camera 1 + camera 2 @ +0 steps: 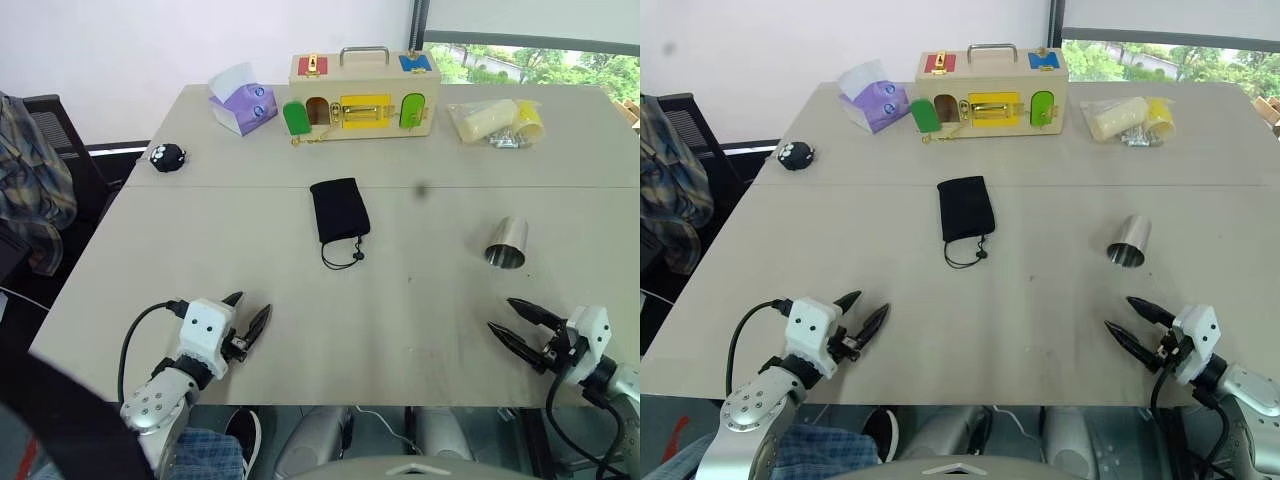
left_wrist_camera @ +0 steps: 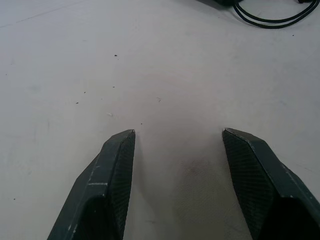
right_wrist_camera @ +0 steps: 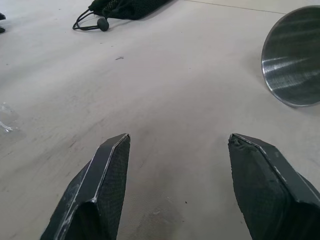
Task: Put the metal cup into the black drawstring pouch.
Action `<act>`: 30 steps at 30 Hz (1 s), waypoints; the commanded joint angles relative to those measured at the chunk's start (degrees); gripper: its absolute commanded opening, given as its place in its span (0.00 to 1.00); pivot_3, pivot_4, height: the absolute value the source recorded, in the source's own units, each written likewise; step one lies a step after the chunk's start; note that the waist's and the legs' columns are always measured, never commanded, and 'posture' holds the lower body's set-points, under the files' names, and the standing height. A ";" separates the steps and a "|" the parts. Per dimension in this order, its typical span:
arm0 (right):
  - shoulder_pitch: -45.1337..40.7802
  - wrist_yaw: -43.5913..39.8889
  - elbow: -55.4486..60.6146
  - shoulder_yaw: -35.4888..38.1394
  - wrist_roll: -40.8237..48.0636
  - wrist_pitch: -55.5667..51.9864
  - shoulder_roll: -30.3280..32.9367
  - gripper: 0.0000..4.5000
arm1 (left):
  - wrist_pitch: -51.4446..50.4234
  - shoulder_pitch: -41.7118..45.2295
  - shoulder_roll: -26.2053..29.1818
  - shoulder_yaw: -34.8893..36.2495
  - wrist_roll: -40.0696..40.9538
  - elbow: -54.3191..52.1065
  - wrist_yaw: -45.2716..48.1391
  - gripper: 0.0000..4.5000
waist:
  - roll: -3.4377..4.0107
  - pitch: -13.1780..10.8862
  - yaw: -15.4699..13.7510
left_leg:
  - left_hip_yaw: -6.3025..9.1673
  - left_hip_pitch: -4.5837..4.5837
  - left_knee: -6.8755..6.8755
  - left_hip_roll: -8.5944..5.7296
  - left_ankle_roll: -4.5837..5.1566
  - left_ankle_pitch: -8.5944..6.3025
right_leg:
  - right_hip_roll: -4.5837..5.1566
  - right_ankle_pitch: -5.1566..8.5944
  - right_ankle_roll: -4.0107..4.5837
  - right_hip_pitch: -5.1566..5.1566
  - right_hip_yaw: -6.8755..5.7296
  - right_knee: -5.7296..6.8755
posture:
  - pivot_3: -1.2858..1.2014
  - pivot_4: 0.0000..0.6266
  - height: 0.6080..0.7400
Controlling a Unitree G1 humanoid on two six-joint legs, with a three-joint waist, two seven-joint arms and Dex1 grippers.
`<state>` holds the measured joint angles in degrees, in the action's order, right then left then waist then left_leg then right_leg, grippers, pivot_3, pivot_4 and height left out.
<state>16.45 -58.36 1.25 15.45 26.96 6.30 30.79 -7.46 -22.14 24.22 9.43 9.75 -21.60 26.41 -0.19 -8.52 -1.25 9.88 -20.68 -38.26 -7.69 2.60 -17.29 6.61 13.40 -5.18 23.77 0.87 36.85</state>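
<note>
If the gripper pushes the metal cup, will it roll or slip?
The metal cup seems to lie on its side on the table, so a nudge would probably roll it, curving since it tapers. Its shiny steel wall looks smooth, likely slippery between fingers.

a pale desk (image 1: 250, 330) carries everything. the black drawstring pouch (image 1: 339, 208) lies flat near its middle, cord and toggle toward the near edge. the metal cup (image 1: 506, 243) lies on its side, well apart to the right. along the far edge sit a small black round toy (image 1: 167, 156), a tissue pack (image 1: 241, 101), a wooden latch box (image 1: 363, 95) and a plastic bag of yellow items (image 1: 497, 122).
</note>
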 commanded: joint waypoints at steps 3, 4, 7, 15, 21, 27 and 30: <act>-0.30 -0.32 -0.15 0.34 0.30 2.37 -0.86 0.70 | -0.72 0.53 1.02 1.11 2.81 -1.88 2.15 0.62 | 0.00 0.00 0.00 | 0.01 0.00 0.00 0.00 0.00 0.00 | -0.01 0.00 0.00 0.00 -0.01 0.00 | 0.52 0.24 0.77; -0.33 -0.27 -0.29 0.39 0.24 2.73 -1.04 0.70 | -0.82 0.78 1.08 1.20 3.06 -1.91 2.28 0.62 | 0.00 0.00 0.00 | 0.01 0.00 0.00 0.00 0.00 0.00 | -0.01 0.00 0.00 0.00 -0.01 0.00 | 0.52 0.24 0.77; -0.45 -0.16 -0.37 0.45 0.32 3.15 -1.33 0.70 | -1.05 1.16 1.06 1.13 3.12 -1.82 2.46 0.62 | -0.01 -0.01 -0.01 | 0.00 -0.01 -0.01 0.00 0.00 0.00 | -0.01 0.00 0.00 0.00 -0.02 0.00 | 0.52 0.24 0.77; -0.12 0.06 -0.07 0.79 0.42 3.65 -1.24 0.70 | -1.52 2.30 1.13 0.76 3.22 -1.43 2.78 0.62 | 0.00 -0.01 0.00 | 0.00 -0.01 -0.02 0.00 0.00 0.00 | -0.02 0.00 0.00 0.01 -0.02 0.01 | 0.52 0.24 0.77; -0.09 0.01 0.50 0.65 0.25 4.67 -1.39 0.70 | -1.82 3.69 1.73 -0.22 1.83 -1.03 2.79 0.62 | 0.00 -0.01 -0.01 | 0.00 -0.01 -0.02 0.00 0.00 0.00 | -0.03 0.00 0.00 0.00 -0.02 0.01 | 0.52 0.24 0.77; 1.52 1.92 9.58 -2.87 1.22 1.59 -2.80 0.70 | -3.23 12.19 2.12 -3.86 0.05 1.27 2.81 0.62 | 0.02 0.00 -0.27 | 0.03 -0.01 -0.04 0.00 -0.02 0.01 | -0.04 -0.01 0.01 0.01 -0.03 0.04 | 0.52 0.24 0.77; 2.12 2.97 13.66 -5.24 0.63 0.34 -3.17 0.70 | -4.37 18.25 4.28 -7.28 -3.08 4.88 4.31 0.62 | 0.01 0.00 -0.48 | 0.02 0.00 -0.06 0.00 -0.02 0.01 | -0.23 -0.01 0.01 0.01 -0.05 0.06 | 0.52 0.24 0.77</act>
<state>18.33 -56.04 11.72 10.58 27.04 7.11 27.73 -11.60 -5.08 27.35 3.00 8.21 -17.32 30.00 -0.18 -8.52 -1.72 9.90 -20.68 -38.33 -7.69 2.58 -17.27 6.32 13.38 -5.17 23.79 0.83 36.91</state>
